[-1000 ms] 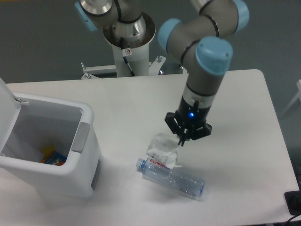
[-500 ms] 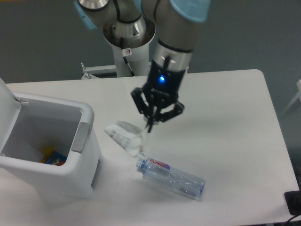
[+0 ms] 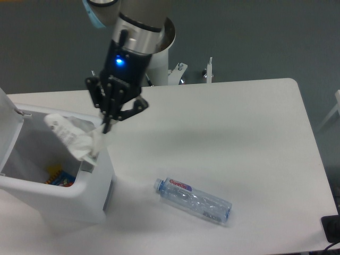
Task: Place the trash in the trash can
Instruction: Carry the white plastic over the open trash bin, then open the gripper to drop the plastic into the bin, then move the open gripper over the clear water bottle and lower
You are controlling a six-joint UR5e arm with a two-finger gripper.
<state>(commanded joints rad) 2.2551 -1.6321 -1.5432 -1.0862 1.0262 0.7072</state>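
My gripper (image 3: 108,126) is shut on a corner of the crumpled white paper wad (image 3: 71,135), which hangs from its fingertips over the right rim of the trash can (image 3: 64,199). The white bin stands at the table's left with its lid tipped open. A clear plastic water bottle (image 3: 194,200) with a blue cap and red-lettered label lies on its side on the table, well to the right of the bin and below the gripper.
Some colourful items (image 3: 59,177) lie at the bottom of the bin. The arm's base (image 3: 159,53) stands at the table's back edge. A dark object (image 3: 332,228) pokes in at the lower right corner.
The gripper has carried the paper wad left and up, from beside the bottle to over the bin's right rim. The bottle has stayed put.
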